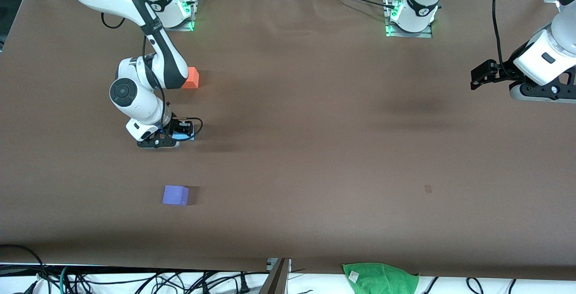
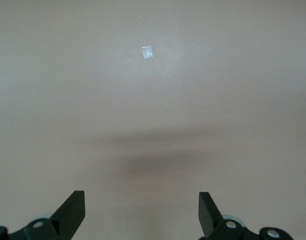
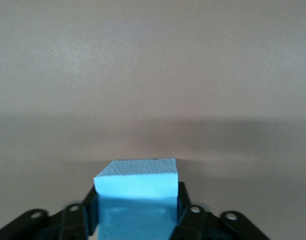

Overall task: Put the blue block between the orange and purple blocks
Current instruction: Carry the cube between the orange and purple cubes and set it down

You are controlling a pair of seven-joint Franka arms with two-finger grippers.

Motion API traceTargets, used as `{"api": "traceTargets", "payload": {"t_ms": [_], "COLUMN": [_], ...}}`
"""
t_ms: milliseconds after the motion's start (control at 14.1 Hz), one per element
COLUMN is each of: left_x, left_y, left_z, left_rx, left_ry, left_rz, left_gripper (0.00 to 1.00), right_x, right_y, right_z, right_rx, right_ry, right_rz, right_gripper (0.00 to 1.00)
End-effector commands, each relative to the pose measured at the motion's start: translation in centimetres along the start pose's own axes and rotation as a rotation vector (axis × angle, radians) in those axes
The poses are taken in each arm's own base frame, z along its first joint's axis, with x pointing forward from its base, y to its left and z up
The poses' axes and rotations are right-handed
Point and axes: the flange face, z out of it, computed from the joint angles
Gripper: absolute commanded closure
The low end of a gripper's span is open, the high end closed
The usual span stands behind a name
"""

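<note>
My right gripper [image 1: 181, 133] is shut on the sky-blue block [image 1: 185, 137], down low at the table. It holds the block over the stretch between the orange block [image 1: 191, 78], which lies nearer the robots' bases, and the purple block [image 1: 175, 195], which lies nearer the front camera. In the right wrist view the blue block [image 3: 138, 197] fills the space between the gripper's black fingers [image 3: 184, 202]. I cannot tell whether the block touches the table. My left gripper [image 1: 479, 76] waits open and empty above the left arm's end of the table; its wrist view [image 2: 142, 210] shows only bare table.
A green cloth [image 1: 380, 278] lies at the table's front edge. A small dark mark [image 1: 428, 189] is on the brown table cover toward the left arm's end. A small pale patch [image 2: 147, 51] shows on the table in the left wrist view.
</note>
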Motion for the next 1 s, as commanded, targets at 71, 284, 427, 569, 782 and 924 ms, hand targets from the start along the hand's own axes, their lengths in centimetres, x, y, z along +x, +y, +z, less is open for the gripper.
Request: {"api": "traceTargets", "payload": {"t_ms": [71,284,427,569,782,924], "left_x": [-0.6,-0.6,-0.6,-0.6,-0.6,-0.6], "left_y": [-0.1,-0.1,-0.1,-0.1,-0.1,-0.1], "left_z": [-0.3,-0.3,-0.3,-0.3,-0.4,-0.3], "left_rx": [0.004,0.004,0.004,0.004,0.004,0.004], "left_ry": [0.005,0.005,0.005,0.005,0.007,0.005], "left_rz": [0.017,0.017,0.016,0.016,0.016,0.017], "left_gripper": [0.00,0.00,0.00,0.00,0.00,0.00], "right_x": [-0.1,1.8,3.1,4.9,6.2,7.2], "right_y": [-0.2,-1.2,-1.8,-0.5,-0.1,1.8], "right_z": [-1.7,-7.5,-12.7,-18.6,-26.3,-29.5], "right_rx": [0.024,0.042,0.049,0.043,0.043,0.053], "right_ry": [0.031,0.019,0.004,-0.004,-0.037,-0.018], "right_rz": [0.002,0.010,0.005,0.019,0.015,0.046], "right_gripper": [0.01,0.01,0.01,0.01,0.01,0.01]}}
